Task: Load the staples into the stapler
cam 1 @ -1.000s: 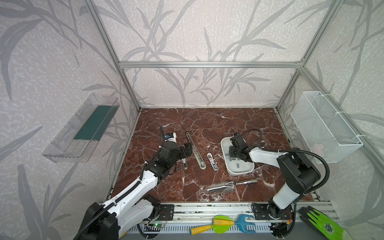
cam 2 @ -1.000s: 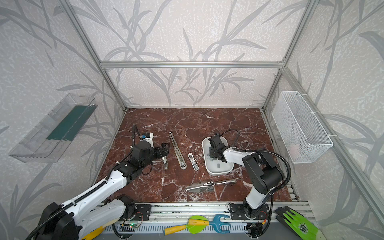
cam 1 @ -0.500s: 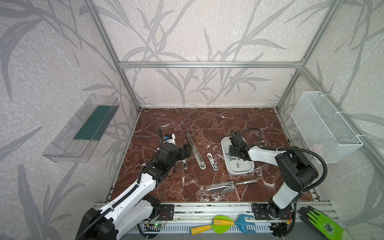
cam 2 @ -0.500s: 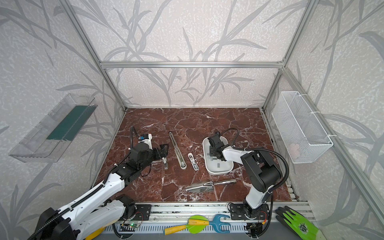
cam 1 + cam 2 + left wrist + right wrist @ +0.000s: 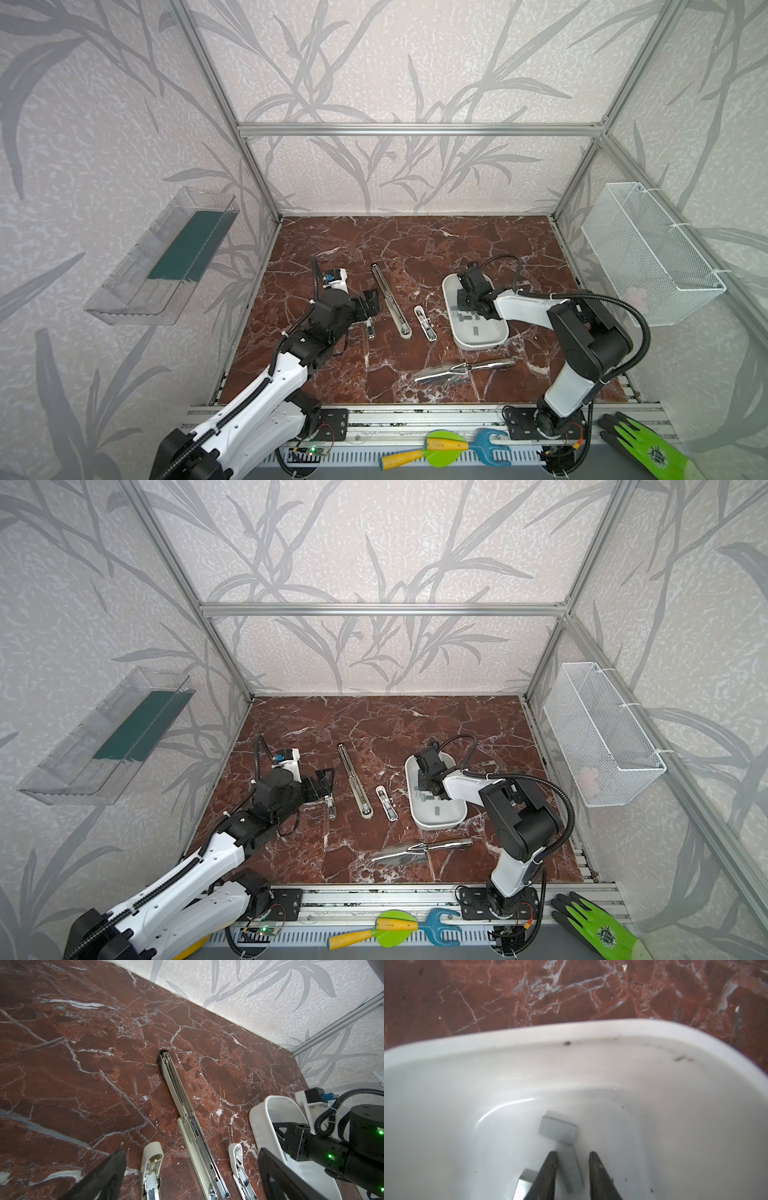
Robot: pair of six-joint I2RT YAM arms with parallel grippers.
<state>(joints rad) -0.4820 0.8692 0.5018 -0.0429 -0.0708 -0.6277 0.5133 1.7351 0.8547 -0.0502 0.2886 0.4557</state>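
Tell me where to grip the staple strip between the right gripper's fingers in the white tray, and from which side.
Pinch the staple strip across its two long edges, mid-length, coming down from above. It lies flat in the white tray, lengthwise between the open fingers of the right gripper. Avoid the end beyond the fingertips, where another strip lies close.

Staples point(image 5: 557, 1130) look matt grey metal, the tray point(image 5: 529, 1034) glossy white, the table point(image 5: 83, 1053) polished marble
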